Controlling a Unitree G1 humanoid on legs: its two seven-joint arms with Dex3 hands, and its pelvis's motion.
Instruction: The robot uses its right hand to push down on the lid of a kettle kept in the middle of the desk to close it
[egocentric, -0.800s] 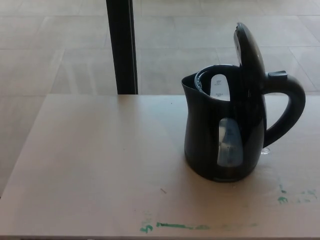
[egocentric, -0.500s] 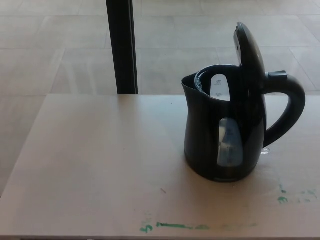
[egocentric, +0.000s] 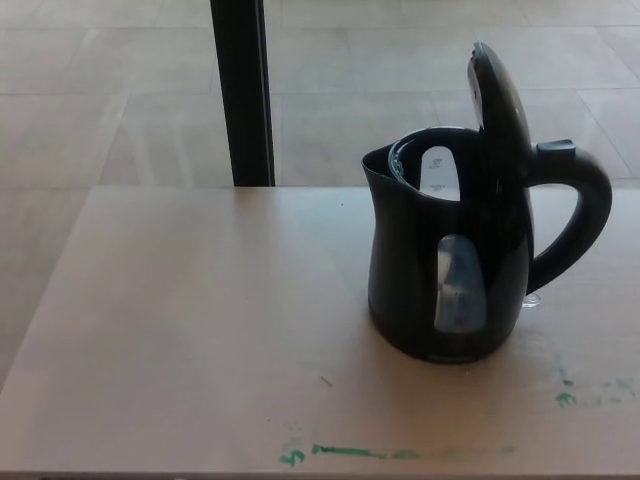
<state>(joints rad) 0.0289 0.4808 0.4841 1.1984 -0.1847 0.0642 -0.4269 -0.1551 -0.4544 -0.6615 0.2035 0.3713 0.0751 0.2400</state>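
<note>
Neither hand of the robot shows in the head view, so whether either one is wide, narrow or holding anything cannot be told.

At the right of the middle of the surface (egocentric: 180, 330) stands the black kettle (egocentric: 420, 270), upright, spout toward picture left and looped handle (egocentric: 585, 215) toward picture right. Its lid (egocentric: 497, 100) is swung up on its hinge and stands nearly vertical above the body, leaving the mouth open; a pale strip with markings shows inside the rim. A translucent water window (egocentric: 458, 285) runs down the near side of the body. Something small and clear sits on the surface just beside the base, under the handle; what it is cannot be told.

The surface is pale wood-toned and mostly bare. Green smears (egocentric: 345, 453) mark it along the near edge, and more green marks (egocentric: 590, 393) lie toward the right edge. Beyond the far edge a dark vertical post (egocentric: 242, 92) rises, and behind it lies a floor of large pale tiles (egocentric: 100, 90).

Against the earlier frames, the whole picture has slid very slightly, which is the camera's shift; the kettle stands where it did, lid up as before.
</note>
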